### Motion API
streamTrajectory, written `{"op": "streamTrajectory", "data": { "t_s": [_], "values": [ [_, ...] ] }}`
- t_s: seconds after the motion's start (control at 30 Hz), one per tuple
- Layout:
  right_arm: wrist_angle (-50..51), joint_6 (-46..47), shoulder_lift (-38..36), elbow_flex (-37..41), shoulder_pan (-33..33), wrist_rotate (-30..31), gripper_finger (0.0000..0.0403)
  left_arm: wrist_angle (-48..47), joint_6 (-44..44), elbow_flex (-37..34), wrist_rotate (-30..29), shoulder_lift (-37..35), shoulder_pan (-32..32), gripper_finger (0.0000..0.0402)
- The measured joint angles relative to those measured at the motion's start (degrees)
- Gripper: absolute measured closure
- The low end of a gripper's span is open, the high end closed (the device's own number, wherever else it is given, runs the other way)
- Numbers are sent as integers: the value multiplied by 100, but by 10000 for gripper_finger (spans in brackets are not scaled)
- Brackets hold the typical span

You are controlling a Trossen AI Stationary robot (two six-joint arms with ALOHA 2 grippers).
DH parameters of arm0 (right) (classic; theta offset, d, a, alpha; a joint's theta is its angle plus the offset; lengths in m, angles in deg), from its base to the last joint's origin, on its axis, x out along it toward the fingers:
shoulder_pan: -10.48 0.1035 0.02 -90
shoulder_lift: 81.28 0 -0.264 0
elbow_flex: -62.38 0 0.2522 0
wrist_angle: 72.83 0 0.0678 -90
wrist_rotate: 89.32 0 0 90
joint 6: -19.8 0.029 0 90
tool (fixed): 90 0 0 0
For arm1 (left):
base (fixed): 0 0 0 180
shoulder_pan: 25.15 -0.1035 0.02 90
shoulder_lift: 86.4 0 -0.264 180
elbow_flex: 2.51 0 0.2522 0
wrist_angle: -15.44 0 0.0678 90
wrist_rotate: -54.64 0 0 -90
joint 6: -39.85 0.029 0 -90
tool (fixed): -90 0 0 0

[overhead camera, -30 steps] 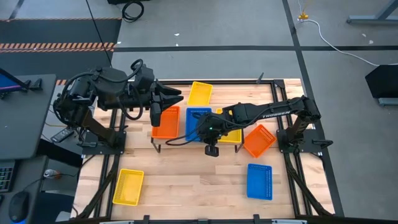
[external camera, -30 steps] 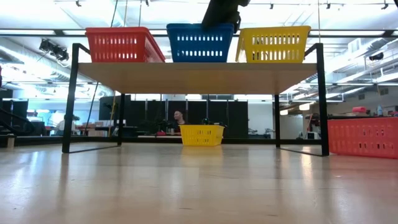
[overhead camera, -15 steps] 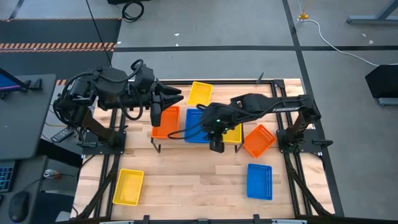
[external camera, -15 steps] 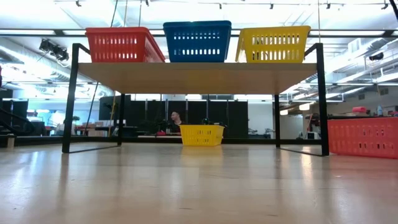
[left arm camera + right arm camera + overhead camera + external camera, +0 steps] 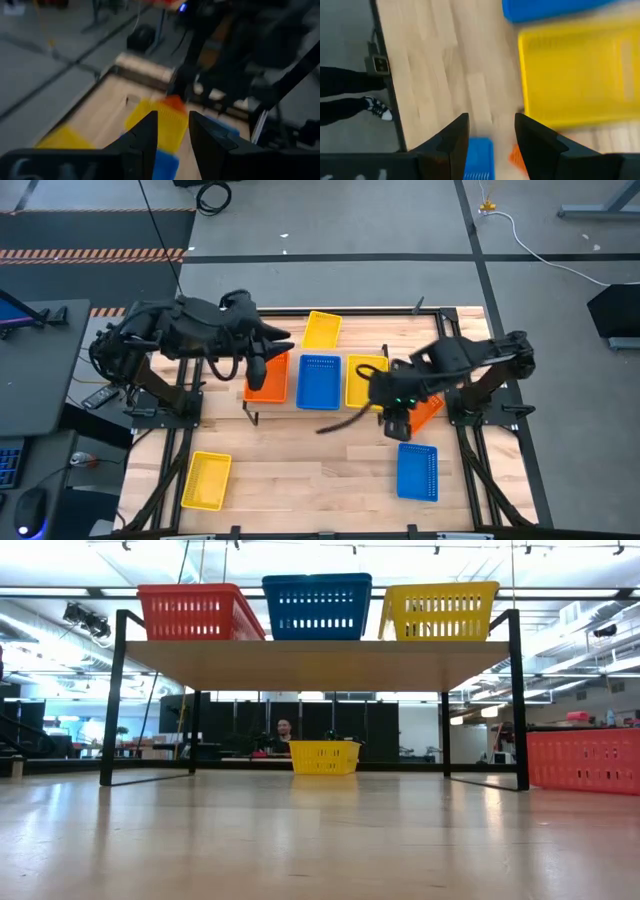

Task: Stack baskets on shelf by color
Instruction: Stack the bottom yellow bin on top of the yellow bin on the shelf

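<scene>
Nearest us, a loose blue basket (image 5: 417, 471) lies on the tabletop (image 5: 300, 480). Our right gripper (image 5: 397, 426) hovers beside it, jaws released and empty: we should descend squarely over its rim. Farther off, the left gripper (image 5: 257, 367), jaws parted, waits above the shelf (image 5: 320, 662).

Three baskets are sitting side by side on the light-wood shelf (image 5: 320, 662): an orange basket (image 5: 267, 376), a blue basket (image 5: 319, 381) in the middle and a yellow basket (image 5: 364, 381). Another yellow basket (image 5: 322, 330) is lying on the worktop behind the shelf, a third yellow one (image 5: 206, 480) at the front left, a second blue one (image 5: 417, 471) at the front right, and a tilted orange one (image 5: 424, 406) beside the shelf's right end.
</scene>
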Motion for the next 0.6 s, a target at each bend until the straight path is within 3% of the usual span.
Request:
{"op": "streamTrajectory", "data": {
  "t_s": [0.17,0.4,0.6],
  "values": [
    [-6,1512,-295,586,607,29,238,-722,-672,2,343,32,97,285],
    [-82,3909,-461,1701,1741,-175,238,-1645,-819,0,1141,191,659,285],
    [-1451,4827,-462,2433,2925,-343,238,-2408,-1130,-2,1905,394,1405,285]
  ]
}}
